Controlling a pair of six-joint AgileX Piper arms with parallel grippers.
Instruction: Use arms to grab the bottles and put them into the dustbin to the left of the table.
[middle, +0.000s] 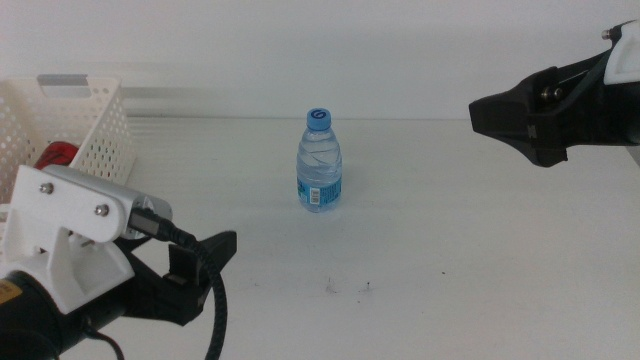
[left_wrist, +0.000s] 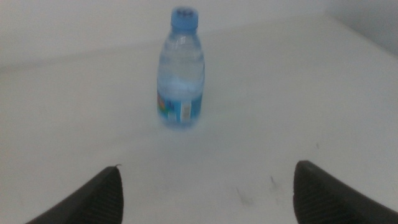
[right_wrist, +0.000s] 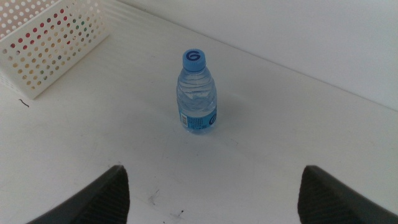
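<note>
**One water bottle left on the bench, both claws empty**

We found the water bottle (middle: 320, 162) standing upright near the middle of the bench (middle: 450, 250), blue cap on, label low on the body. Nothing touched it. It sat well apart from the dustbin (middle: 70, 125), which stood at the bench's left edge, w/ something red (middle: 58, 153) showing inside through the perforated wall.

The left claw (middle: 205, 262) hung low at the near-left corner, pointed toward the bottle, jaws spread wide w/ nothing between them; the left wrist view showed the bottle centred btwn the two jaw tips but still some way ahead. We judged that as a line-up for an approach: this arm sits on the dustbin's side, so a grab from here would give a short carry.

The right claw (middle: 520, 118) hovered high over the right side, also aimed at the bottle. Its jaws were likewise parted and empty in the right wrist view. We read it as waiting, or as a second candidate; couldn't tell which.

Hard to make out: the dustbin was cut off by the frame edge in the middle view, so its full contents stayed hidden, and we couldn't identify the red thing. Left arm's white housing blocked part of the bin's lower wall. A few dark specks (middle: 347, 288) marked the bench near the front.
</note>
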